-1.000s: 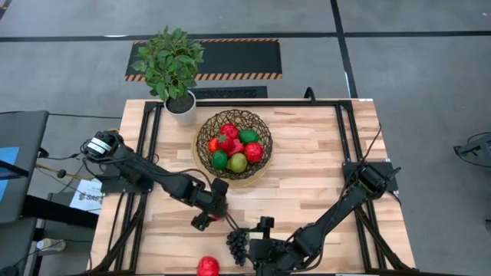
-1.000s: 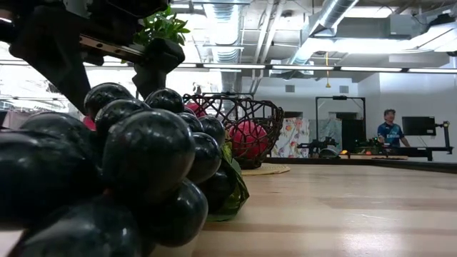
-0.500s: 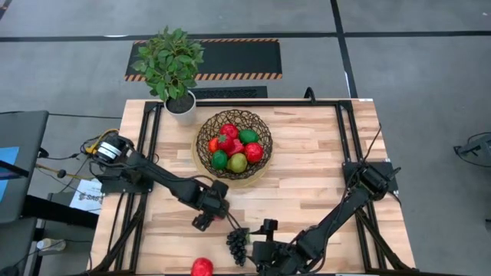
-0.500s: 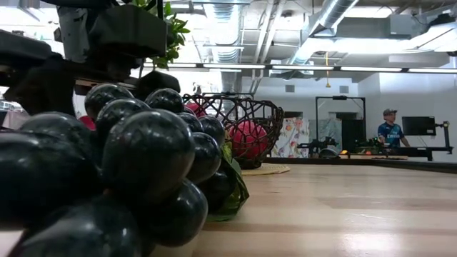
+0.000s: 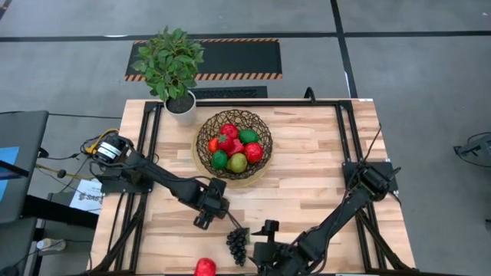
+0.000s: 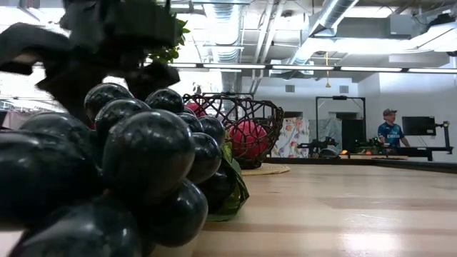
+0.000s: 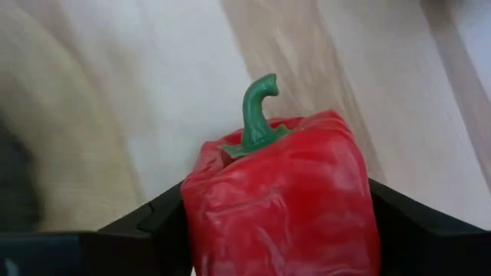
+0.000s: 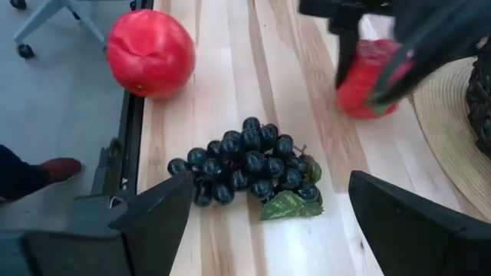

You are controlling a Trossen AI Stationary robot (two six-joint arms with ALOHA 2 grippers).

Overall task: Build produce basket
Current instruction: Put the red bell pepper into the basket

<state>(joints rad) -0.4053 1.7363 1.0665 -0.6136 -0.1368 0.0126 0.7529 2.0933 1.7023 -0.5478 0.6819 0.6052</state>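
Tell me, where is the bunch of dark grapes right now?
The grape bunch lies on the table's near edge in the high view, between the red fruit and the open right gripper.

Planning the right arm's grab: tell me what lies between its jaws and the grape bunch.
Only bare wooden table; the right wrist view shows the right gripper open just short of the grape bunch.

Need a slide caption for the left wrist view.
Left hand closed around a red pepper with a green stem, over the wooden table.
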